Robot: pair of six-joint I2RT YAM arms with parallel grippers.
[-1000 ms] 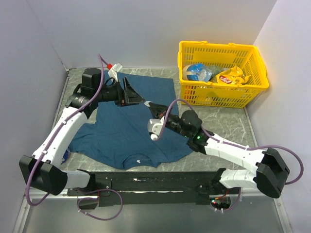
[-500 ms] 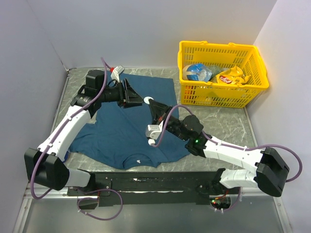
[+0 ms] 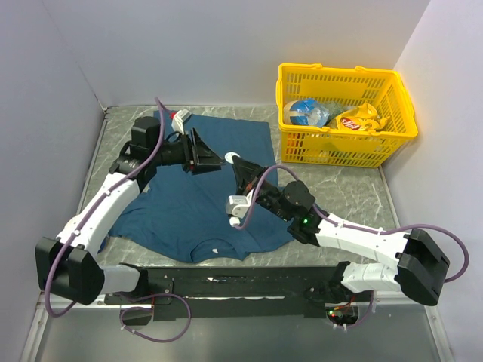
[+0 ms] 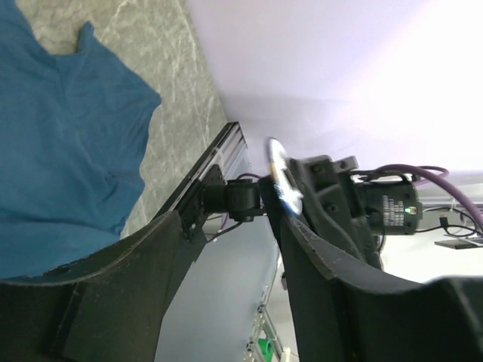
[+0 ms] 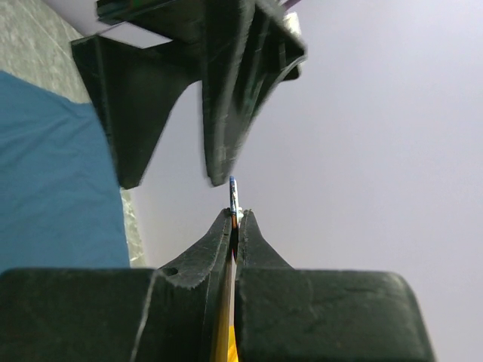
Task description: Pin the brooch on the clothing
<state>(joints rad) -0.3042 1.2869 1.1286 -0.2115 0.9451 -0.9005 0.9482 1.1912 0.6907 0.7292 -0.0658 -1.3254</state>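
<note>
The teal-blue T-shirt (image 3: pixel 189 207) lies flat on the table, and also shows in the left wrist view (image 4: pixel 60 136) and the right wrist view (image 5: pixel 53 188). My right gripper (image 3: pixel 238 167) is raised above the shirt and shut on the brooch (image 3: pixel 231 157). In the right wrist view the brooch (image 5: pixel 233 194) is a thin disc seen edge-on, sticking out of the closed fingertips (image 5: pixel 235 216). My left gripper (image 3: pixel 205 154) is open, with its jaws spread wide and facing the brooch from the left. In the left wrist view the brooch (image 4: pixel 281 179) glints just past my open left gripper (image 4: pixel 226 222).
A yellow basket (image 3: pixel 392 132) with snack bags stands at the back right. A small white camera with a red plug sits on my left wrist. Grey walls close in the left, back and right sides.
My right gripper has lifted and tilted up with the brooch, closer to the left gripper's open jaws. The left arm has shifted slightly.
</note>
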